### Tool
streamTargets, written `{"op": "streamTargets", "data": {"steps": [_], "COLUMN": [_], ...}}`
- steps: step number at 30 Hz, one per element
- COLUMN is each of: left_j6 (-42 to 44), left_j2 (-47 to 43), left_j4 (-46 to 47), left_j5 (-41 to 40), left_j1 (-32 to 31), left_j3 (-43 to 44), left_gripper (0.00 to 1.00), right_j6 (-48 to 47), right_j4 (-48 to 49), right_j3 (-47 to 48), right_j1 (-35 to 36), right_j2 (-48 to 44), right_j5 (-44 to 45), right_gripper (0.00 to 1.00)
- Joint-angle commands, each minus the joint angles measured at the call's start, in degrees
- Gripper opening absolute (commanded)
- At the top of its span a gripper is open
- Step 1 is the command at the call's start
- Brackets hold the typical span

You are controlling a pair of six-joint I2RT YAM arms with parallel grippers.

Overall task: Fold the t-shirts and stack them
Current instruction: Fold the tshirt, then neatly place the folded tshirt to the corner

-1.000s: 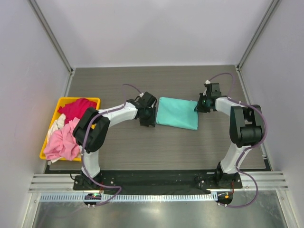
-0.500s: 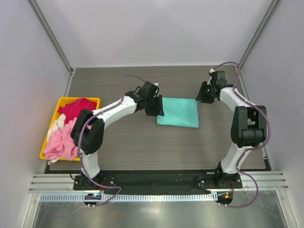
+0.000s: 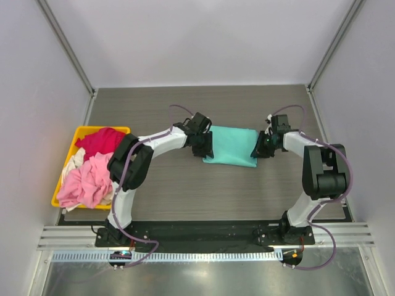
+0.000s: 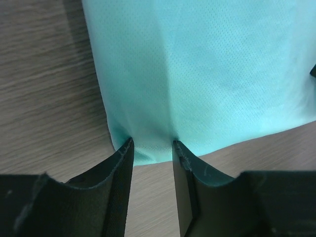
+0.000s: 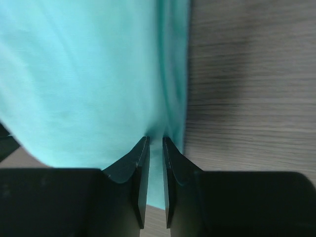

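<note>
- Folding under way: 2 arms flank the teal t-shirt (image 3: 231, 147), a folded rectangle lying flat at the middle of the table (image 3: 185, 191).
- At the shirt's left edge, the left gripper (image 3: 205, 147) has its fingers (image 4: 122, 165) about half apart. They straddle the cloth's hem close to a corner, tips pressing on it, with nothing clearly clamped.
- At the right edge, the right gripper (image 3: 259, 148) has its fingers (image 5: 139, 160) nearly together. A sliver of teal cloth is pinched in the slit, and creases run to the tips.
- Judged step: taking both ends for the next fold or a shift. Doing it well likely means catching every layer at each end, then lifting level and together so the fold does not slide open.
- The pink t-shirt (image 3: 86, 182), red t-shirt (image 3: 99, 140) and whitish t-shirt (image 3: 73, 161) lie heaped in the yellow bin (image 3: 80, 129) at far left, well apart.
</note>
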Motion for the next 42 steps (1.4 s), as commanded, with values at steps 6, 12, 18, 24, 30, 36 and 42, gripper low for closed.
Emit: {"op": "streamTargets", "data": {"steps": [6,12,18,24,30,36,42], "left_j6": [1.0,2.3,3.6,4.4,4.8,5.4,5.1], "left_j2": [-6.3,-13.3,-18.7,-23.5,-25.3,-26.5,-27.6], "left_j4": [-7.8,-11.5,-13.4,-12.6,-12.2,-12.7,-12.7], "left_j5": [-5.8,-4.7,-6.3,-6.3,-6.7,-7.5,-8.0], "left_j1": [0.2,0.2,1.3,2.6,3.9,4.6,4.7], "left_j3": [4.7,7.0,3.0,-4.3,-8.9,-9.5,-9.7], "left_gripper": [0.43,0.46,0.46,0.46,0.46,0.47,0.48], "right_j6": [-0.5,4.7,10.0,11.5,8.6,7.3,4.2], "right_j4": [1.0,-1.2,2.7,8.4,8.6,6.5,1.8], "right_j3": [2.5,6.5,6.5,2.3,2.1,3.2,8.5], "right_j1": [-0.7,3.5,12.1,14.2,14.2,14.2,12.9], "right_j2": [-3.4,-7.6,-6.9,-0.9,5.9,4.7,7.9], "right_j5": [3.3,-0.2,-2.6,-1.4,2.8,6.4,12.7], "right_gripper": [0.22,0.23,0.23,0.22,0.22,0.22,0.22]}}
